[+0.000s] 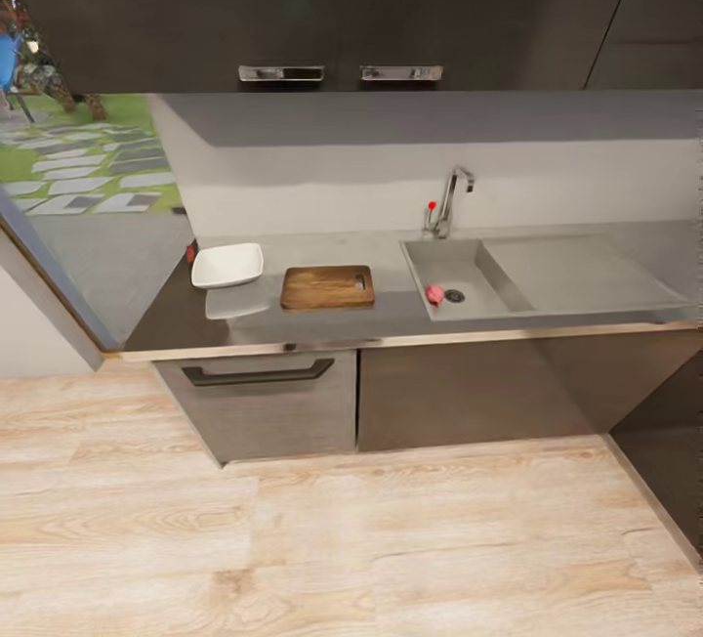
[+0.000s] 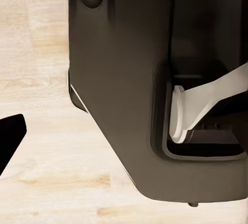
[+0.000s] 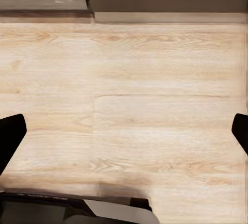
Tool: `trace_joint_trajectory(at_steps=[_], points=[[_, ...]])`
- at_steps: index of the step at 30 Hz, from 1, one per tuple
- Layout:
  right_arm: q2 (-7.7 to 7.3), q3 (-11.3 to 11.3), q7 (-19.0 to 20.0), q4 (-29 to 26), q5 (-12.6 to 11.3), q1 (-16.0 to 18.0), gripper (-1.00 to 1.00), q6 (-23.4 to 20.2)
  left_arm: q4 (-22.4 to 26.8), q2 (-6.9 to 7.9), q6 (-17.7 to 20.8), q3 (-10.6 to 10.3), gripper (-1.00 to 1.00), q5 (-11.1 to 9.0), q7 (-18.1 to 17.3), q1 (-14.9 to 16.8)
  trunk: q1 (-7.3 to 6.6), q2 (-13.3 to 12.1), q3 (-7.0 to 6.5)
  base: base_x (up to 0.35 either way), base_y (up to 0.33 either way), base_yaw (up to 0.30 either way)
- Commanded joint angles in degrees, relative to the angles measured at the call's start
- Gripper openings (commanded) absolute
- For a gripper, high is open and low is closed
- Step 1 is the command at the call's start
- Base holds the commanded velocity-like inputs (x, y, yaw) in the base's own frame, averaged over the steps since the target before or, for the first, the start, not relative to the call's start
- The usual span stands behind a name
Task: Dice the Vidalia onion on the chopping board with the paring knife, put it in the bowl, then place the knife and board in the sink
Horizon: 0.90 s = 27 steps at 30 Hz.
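Both my arms hang low over the plank floor [image 3: 129,110]. The right gripper [image 3: 126,128] is spread wide – the left gripper's state I cannot tell. The onion [image 1: 434,294] lies in the sink [image 1: 478,271], at 3 o'clock from the chopping board [image 1: 327,287].

Countertop [image 1: 391,310] looked glossy grey, pretty reflective. On it, the chopping board [image 1: 327,287] was warm brown wood, the bowl [image 1: 227,265] smooth white. Sink [image 1: 586,276] was matte grey, tap [image 1: 449,199] shiny chrome. Floor [image 1: 342,539] was pale wood plank.
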<state>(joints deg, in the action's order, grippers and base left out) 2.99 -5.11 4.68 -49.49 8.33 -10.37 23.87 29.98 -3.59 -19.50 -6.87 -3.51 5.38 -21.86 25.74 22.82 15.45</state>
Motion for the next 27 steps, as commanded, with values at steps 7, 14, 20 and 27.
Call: trace_joint_trajectory(at_steps=[7, 14, 20, 27], points=[[0.09, -0.3, 0.4, 0.1, 0.5, 0.0, 1.00, 0.1, 0.1, 0.05, -0.1, -0.4, 1.00, -0.4, 0.5, 0.0, 0.04, 0.1, -0.56, 0.004, -0.326, 0.000], [0.09, -0.3, 0.4, 0.1, 0.5, 0.0, 1.00, 0.1, 0.1, 0.07, -0.1, -0.3, 1.00, -0.4, 0.5, 0.0, 0.04, 0.1, -1.19, 0.000, -0.329, 0.000], [0.09, -0.3, 0.4, 0.2, 0.5, 0.0, 1.00, 0.1, 0.2, 0.07, -0.1, -0.3, 1.00, -0.4, 0.5, 0.0, 0.04, 0.1, -1.73, 0.000, -0.330, 0.000], [0.18, -0.3, 0.4, 0.9, 0.5, 0.0, 1.00, 0.1, 0.2, 0.07, -0.1, -0.3, 1.00, -0.4, 0.6, 0.0, 0.04, 0.1, -2.36, 0.000, -0.333, 0.000]])
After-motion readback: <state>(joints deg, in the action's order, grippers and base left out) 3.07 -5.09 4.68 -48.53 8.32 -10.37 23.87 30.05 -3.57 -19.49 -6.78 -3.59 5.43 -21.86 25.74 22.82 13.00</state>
